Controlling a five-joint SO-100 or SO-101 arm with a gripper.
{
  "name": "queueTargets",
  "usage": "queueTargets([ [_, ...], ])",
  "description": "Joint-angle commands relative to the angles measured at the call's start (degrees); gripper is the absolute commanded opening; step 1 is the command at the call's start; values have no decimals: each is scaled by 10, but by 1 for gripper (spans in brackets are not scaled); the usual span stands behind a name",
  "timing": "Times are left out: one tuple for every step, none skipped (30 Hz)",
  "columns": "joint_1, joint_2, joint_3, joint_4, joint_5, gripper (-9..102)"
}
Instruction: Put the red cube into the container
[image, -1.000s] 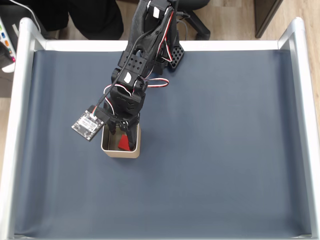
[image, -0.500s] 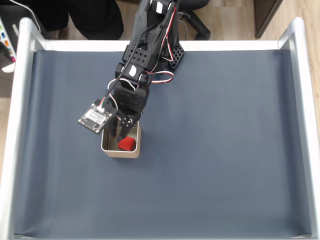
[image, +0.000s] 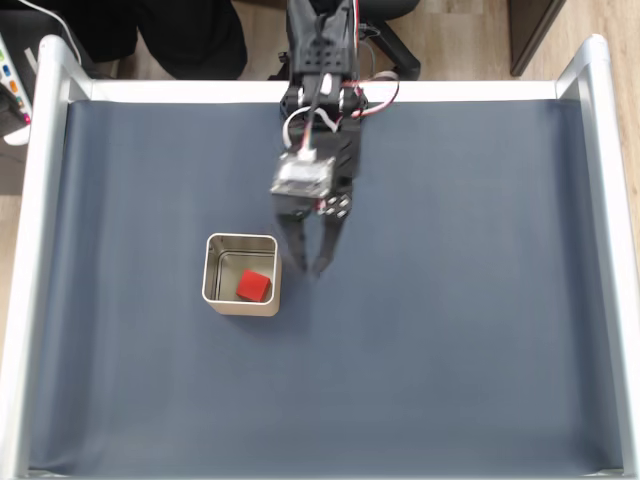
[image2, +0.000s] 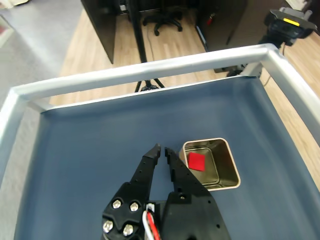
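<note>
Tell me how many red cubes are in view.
1. The red cube lies inside the tin, near its lower right corner in the fixed view. None seems hidden.

The fixed view is looking straight down from high above, taking in the whole dark blue mat (image: 450, 300) inside its silver metal frame (image: 45, 200). The wrist view is riding just behind the black two-finger gripper (image2: 162, 149), looking forward and down past the fingertips from close by. Both are sharing the square silver-grey metal tin (image: 213, 285) (image2: 231, 167) beside the fingers, holding the small red cube (image: 254, 287) (image2: 196, 161).
</note>
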Motion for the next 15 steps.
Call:
queueTargets([
  [-28,62,30,-8,-24,0],
  [-33,84,55,-16,-37,0],
  [-37,107,81,-25,-47,0],
  [-40,130,106,-37,-52,0],
  [-41,152,130,-46,-57,0],
  [-42,174,156,-55,-61,0],
  [-43,196,181,-58,-63,0],
  [-43,217,205,-58,-65,0],
  [-44,239,228,-58,-64,0],
  [-45,259,250,-57,-63,0],
  [-47,279,271,-54,-62,0],
  [-48,297,290,-54,-56,0],
  [-49,314,307,-51,-54,0],
  [-50,328,323,-50,-50,0],
  [-50,341,337,-50,-46,0],
])
